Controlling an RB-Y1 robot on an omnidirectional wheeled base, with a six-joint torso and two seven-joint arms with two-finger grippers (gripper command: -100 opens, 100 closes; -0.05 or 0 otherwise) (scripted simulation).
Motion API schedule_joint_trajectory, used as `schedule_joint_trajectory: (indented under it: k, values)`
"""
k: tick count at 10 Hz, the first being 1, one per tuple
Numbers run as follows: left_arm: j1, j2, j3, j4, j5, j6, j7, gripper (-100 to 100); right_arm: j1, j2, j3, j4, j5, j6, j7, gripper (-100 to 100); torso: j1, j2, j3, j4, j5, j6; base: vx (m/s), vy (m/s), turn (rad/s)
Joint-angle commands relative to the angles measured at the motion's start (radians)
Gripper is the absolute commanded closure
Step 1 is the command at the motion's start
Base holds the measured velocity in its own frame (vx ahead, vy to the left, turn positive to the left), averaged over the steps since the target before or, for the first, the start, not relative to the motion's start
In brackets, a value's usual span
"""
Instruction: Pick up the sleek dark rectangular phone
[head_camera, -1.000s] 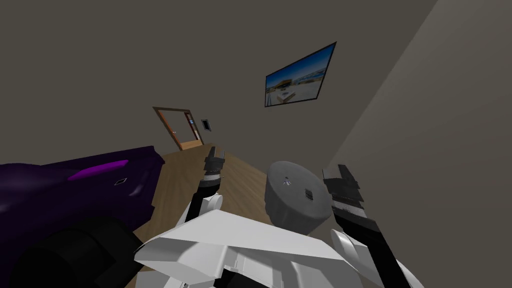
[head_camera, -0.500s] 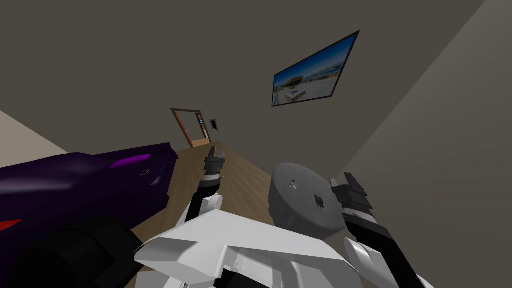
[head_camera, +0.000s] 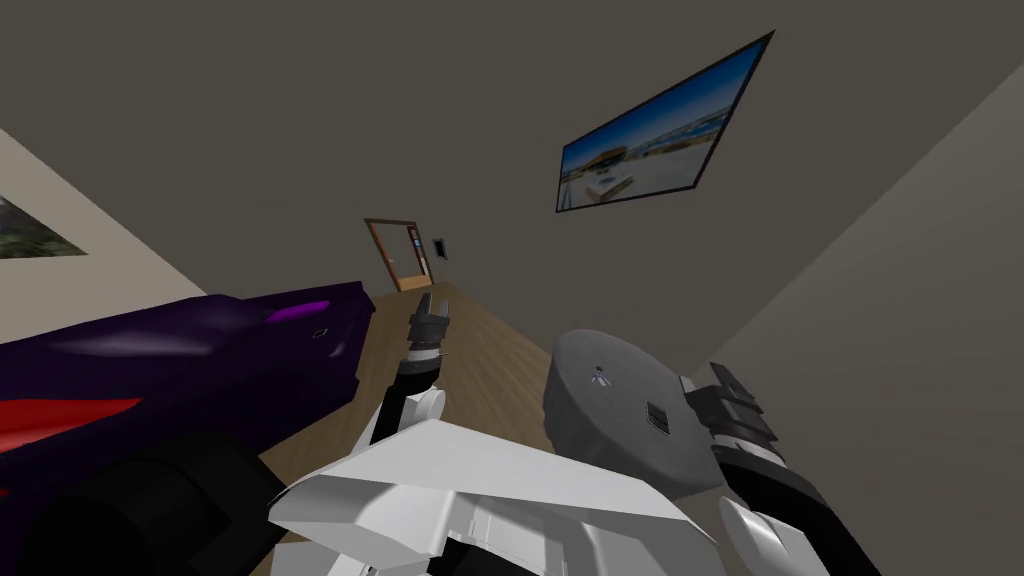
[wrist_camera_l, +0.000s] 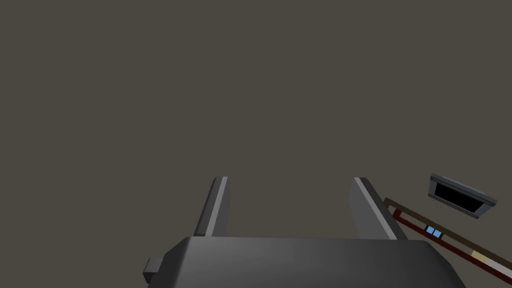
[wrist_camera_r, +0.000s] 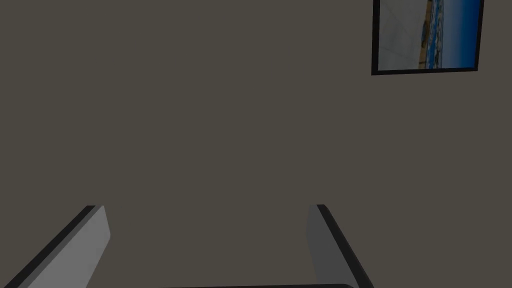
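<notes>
While right tool (wrist_camera_r: 207, 210) gapes, one phone (head_camera: 657, 418) lies on table (head_camera: 585, 425).

Floor (head_camera: 490, 345) btwn purple sofa (head_camera: 220, 350) & grey table (head_camera: 620, 395) open; table crowds right hand (wrist_camera_r: 207, 210).

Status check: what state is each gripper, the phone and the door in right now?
Left gripper: open, empty.
Right gripper: open, empty.
Phone: lying flat on the round grey table, not gripped.
Door: too small to tell open or shut.
</notes>
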Motion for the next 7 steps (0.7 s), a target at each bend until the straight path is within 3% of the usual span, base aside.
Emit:
schedule_joint_trajectory:
  k: [1, 2, 3, 4, 6, 7]
  values:
    - [0.0, 0.0, 0.0, 0.0, 0.0, 0.0, 0.0, 0, -0.004, -0.007, -0.015, 0.033, -0.012, 0.027, -0.01, -100, 0.0, 0.0, 0.0, 0.0, 0.0, 0.0, 0.009, 0.022, 0.123]
    - [0.0, 0.0, 0.0, 0.0, 0.0, 0.0, 0.0, 0, -0.002, -0.032, -0.052, 0.072, -0.044, 0.07, -0.035, -100, 0.0, 0.0, 0.0, 0.0, 0.0, 0.001, 0.012, 0.036, 0.201]
    - [0.0, 0.0, 0.0, 0.0, 0.0, 0.0, 0.0, 0, -0.002, -0.032, -0.052, 0.093, -0.044, 0.071, -0.035, -100, 0.0, 0.0, 0.0, 0.0, 0.0, 0.0, 0.013, 0.028, 0.109]
    - [0.0, 0.0, 0.0, 0.0, 0.0, 0.0, 0.0, 0, 0.0, -0.057, -0.091, 0.132, -0.077, 0.111, -0.061, -100, 0.0, 0.0, 0.0, 0.0, 0.0, 0.001, 0.016, 0.035, 0.23]
    - [0.0, 0.0, 0.0, 0.0, 0.0, 0.0, 0.0, 0, 0.0, -0.057, -0.091, 0.155, -0.077, 0.118, -0.061, -100, 0.0, 0.0, 0.0, 0.0, 0.0, 0.001, 0.01, 0.017, 0.05]
    - [0.0, 0.0, 0.0, 0.0, 0.0, 0.0, 0.0, 0, 0.002, -0.082, -0.13, 0.19, -0.112, 0.166, -0.088, -100, -0.001, 0.0, 0.0, 0.0, 0.0, 0.001, 0.007, 0.03, 0.257]
